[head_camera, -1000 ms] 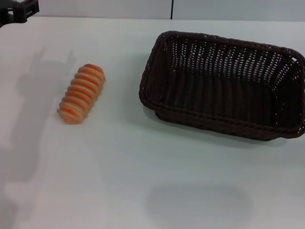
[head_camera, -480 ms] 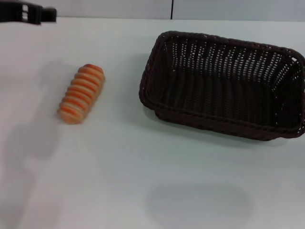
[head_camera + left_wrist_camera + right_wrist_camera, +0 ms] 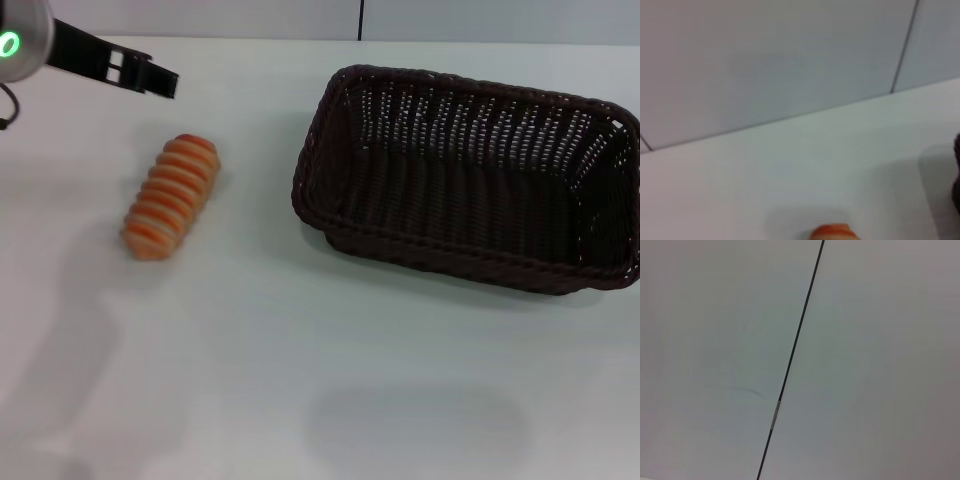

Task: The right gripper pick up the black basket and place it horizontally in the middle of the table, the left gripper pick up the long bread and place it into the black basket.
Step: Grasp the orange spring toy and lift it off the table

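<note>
The long bread (image 3: 170,197), striped orange and cream, lies on the white table (image 3: 250,380) at the left. Its tip shows at the edge of the left wrist view (image 3: 835,233). The black basket (image 3: 470,175) stands empty on the right side of the table, its long side running across. Its dark edge shows in the left wrist view (image 3: 957,175). My left gripper (image 3: 165,82), on the silver arm with the green light, hangs above the table beyond the bread, at the far left, apart from it. My right gripper is out of view.
A grey wall with a dark vertical seam (image 3: 360,20) runs behind the table's far edge. The right wrist view shows only that wall and seam (image 3: 790,365). The arm's shadow falls on the table at the left front.
My left gripper has come in from the top left corner, moving right and nearer the bread; the green light is now in view. Bread and basket have not moved.
</note>
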You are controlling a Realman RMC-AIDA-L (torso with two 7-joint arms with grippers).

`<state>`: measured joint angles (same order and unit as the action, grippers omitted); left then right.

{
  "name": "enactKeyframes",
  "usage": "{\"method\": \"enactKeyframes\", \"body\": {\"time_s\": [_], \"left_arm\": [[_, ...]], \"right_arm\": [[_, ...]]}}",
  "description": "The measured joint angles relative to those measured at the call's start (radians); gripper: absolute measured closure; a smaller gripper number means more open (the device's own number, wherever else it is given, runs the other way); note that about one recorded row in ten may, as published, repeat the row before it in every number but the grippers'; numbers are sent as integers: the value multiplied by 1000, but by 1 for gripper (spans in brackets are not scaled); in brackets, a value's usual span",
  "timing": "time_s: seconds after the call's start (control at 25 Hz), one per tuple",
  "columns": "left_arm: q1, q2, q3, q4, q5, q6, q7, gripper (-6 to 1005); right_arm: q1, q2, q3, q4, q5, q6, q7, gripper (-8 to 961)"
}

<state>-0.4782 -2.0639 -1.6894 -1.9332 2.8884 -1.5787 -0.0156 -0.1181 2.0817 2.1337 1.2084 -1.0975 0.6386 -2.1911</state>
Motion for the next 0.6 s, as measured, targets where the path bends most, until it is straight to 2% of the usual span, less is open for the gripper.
{"method": "enactKeyframes", "body": {"time_s": [0.16,0.2,0.28,0.32,0.48,0.52,0.6], "left_arm": [[0,0,0,0,0,0,0,243],[-44,0,40,65,1,-18,-43,243],[-65,0,57,104,1,-19,-58,243],[-94,1,70,164,1,-9,-71,243],[-113,1,71,209,1,12,-73,244],[-139,2,72,274,1,40,-74,244],[-150,3,72,300,2,48,-74,244]], "right_arm": [[10,-1,28,-7,-3,33,-6,191],[12,-1,35,-8,-4,42,-6,191],[13,-1,44,-8,-4,56,-6,191],[13,-1,47,-9,-5,63,-6,191],[13,0,50,-10,-16,65,-7,191],[12,0,54,-10,-27,65,-7,191],[9,0,56,-10,-33,67,-7,191]]}}
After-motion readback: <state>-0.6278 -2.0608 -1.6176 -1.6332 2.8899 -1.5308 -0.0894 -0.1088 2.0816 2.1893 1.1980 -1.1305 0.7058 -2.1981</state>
